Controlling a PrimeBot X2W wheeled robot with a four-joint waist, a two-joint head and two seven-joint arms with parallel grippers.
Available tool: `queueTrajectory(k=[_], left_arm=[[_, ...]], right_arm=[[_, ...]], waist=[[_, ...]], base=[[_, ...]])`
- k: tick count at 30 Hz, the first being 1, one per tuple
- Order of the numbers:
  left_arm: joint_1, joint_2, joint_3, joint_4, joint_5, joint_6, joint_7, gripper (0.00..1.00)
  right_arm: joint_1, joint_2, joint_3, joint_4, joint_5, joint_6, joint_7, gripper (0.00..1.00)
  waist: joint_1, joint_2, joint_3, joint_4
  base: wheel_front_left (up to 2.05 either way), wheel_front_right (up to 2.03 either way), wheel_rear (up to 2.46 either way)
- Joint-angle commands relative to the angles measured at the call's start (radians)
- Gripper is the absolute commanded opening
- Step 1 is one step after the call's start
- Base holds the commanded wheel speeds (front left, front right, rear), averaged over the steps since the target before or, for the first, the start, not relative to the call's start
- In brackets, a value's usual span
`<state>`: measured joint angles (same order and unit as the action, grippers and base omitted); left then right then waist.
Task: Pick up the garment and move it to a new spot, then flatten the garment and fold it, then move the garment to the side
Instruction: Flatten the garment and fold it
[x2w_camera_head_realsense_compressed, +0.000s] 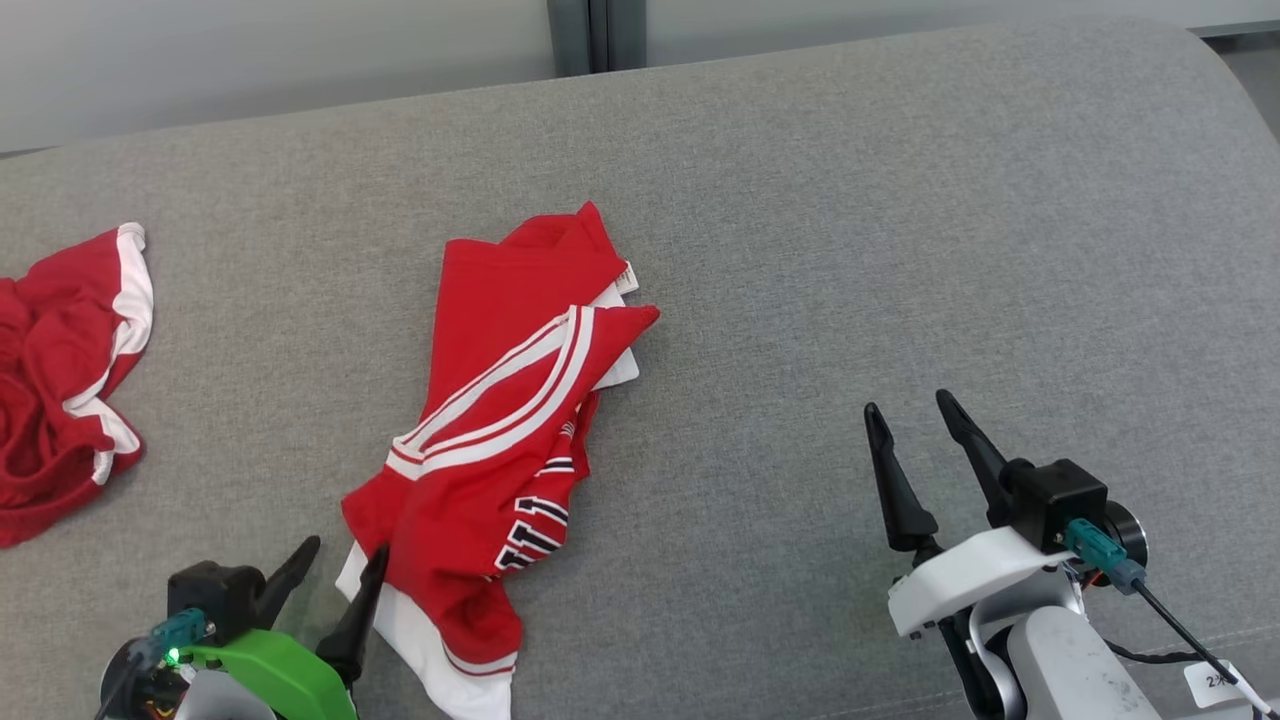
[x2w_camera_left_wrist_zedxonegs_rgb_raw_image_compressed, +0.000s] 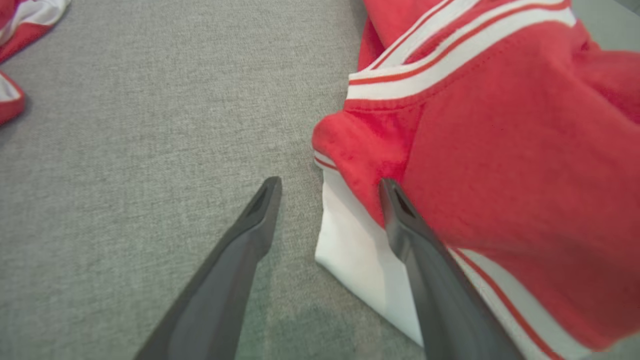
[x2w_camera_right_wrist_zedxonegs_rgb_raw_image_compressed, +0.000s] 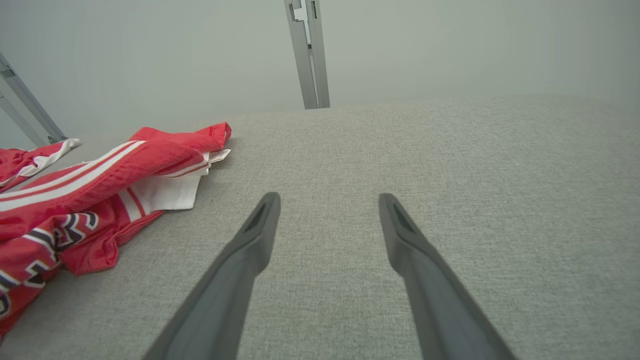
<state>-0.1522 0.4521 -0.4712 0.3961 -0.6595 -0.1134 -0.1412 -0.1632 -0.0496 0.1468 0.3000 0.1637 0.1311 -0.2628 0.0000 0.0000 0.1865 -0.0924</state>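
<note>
The garment (x2w_camera_head_realsense_compressed: 500, 430) lies in a loose, half-folded heap left of centre in the head view, red with white stripes and dark lettering, its white-hemmed corner running to the bottom edge. My left gripper (x2w_camera_head_realsense_compressed: 347, 548) sits at that lower-left corner with its jaws wide apart and nothing in them. In the left wrist view one finger is over bare cushion (x2w_camera_head_realsense_compressed: 850, 200) and the other overlaps the red fold, with a bit of the white panel between them. I cannot tell from this angle whether that finger rests on the cloth or hovers just above it. My right gripper (x2w_camera_head_realsense_compressed: 908, 404) is at the lower right, well apart from the garment, also fully open and empty over bare grey fabric.

The risk, as I judge it, is in the layers. If I close here I may pinch just the white under-layer or the top red fold, and the heap would slide open or trail as I lift. A one-corner lift would also let the rest drag and bunch.

A second garment (x2w_camera_head_realsense_compressed: 60, 370), red and white too, is crumpled at the far left of the frame. Setting mine down that way could tangle the two. Nothing lies between my grippers and the cloth, and the right half of the cushion is free.
</note>
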Motion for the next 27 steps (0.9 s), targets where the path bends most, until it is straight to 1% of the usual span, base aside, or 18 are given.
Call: queueTrajectory(k=[1, 6, 11, 14, 15, 16, 17, 19, 23, 26, 27], left_arm=[[0.017, -0.007, -0.004, 0.01, -0.002, 0.004, 0.003, 1.0], [0.018, -0.023, -0.041, 0.068, 0.004, -0.004, 0.016, 1.0], [-0.016, -0.049, -0.074, 0.128, 0.021, -0.009, -0.001, 1.0], [-0.028, -0.067, -0.092, 0.179, 0.01, -0.01, 0.024, 1.0], [-0.029, -0.076, -0.096, 0.189, 0.001, -0.012, 0.028, 0.95], [-0.029, -0.086, -0.105, 0.197, -0.009, -0.014, 0.039, 0.45], [-0.029, -0.091, -0.114, 0.202, -0.013, -0.016, 0.046, 0.0], [-0.031, -0.096, -0.129, 0.205, -0.019, -0.017, 0.044, 0.0], [-0.049, -0.073, -0.122, 0.205, -0.011, -0.014, -0.001, 0.0], [-0.083, -0.043, -0.079, 0.194, -0.012, 0.011, -0.052, 0.0], [-0.098, -0.036, -0.062, 0.181, -0.009, 0.026, -0.072, 0.0]], right_arm=[[0.012, -0.002, 0.002, 0.004, -0.001, -0.001, -0.003, 1.0], [0.007, -0.002, 0.011, 0.011, -0.004, -0.001, -0.003, 1.0], [0.0, -0.002, 0.015, 0.017, -0.011, -0.001, -0.003, 1.0], [0.001, -0.002, 0.017, 0.023, -0.012, -0.001, -0.003, 1.0], [0.002, -0.002, 0.017, 0.025, -0.013, -0.001, -0.003, 1.0], [0.004, -0.002, 0.018, 0.025, -0.013, -0.001, -0.003, 1.0], [0.005, -0.002, 0.017, 0.026, -0.013, -0.001, -0.003, 1.0], [0.009, -0.002, 0.013, 0.025, -0.013, -0.001, -0.003, 1.0], [0.019, -0.001, 0.009, 0.018, -0.01, -0.001, -0.003, 1.0], [0.023, -0.001, 0.009, 0.012, -0.005, -0.001, -0.003, 1.0], [0.026, -0.002, 0.007, 0.009, -0.004, -0.001, -0.003, 1.0]], waist=[[0.0, 0.0, -0.003, 0.001], [0.0, 0.0, -0.009, -0.003], [0.0, 0.0, -0.013, -0.009], [0.0, 0.0, -0.018, -0.014], [0.0, 0.0, -0.02, -0.015], [0.0, 0.0, -0.022, -0.017], [0.0, 0.0, -0.025, -0.018], [0.0, 0.0, -0.031, -0.017], [0.0, 0.0, -0.044, -0.011], [0.0, 0.0, -0.053, -0.005], [0.0, 0.0, -0.056, -0.002]], base=[[0.0, 0.0, 0.0], [0.0, 0.0, 0.0], [0.0, 0.0, 0.0], [0.0, 0.0, 0.0], [0.0, 0.0, 0.0], [0.0, 0.0, 0.0], [0.0, 0.0, 0.0], [0.0, 0.0, 0.0], [0.0, 0.0, 0.0], [0.0, 0.0, 0.0], [0.0, 0.0, 0.0]])
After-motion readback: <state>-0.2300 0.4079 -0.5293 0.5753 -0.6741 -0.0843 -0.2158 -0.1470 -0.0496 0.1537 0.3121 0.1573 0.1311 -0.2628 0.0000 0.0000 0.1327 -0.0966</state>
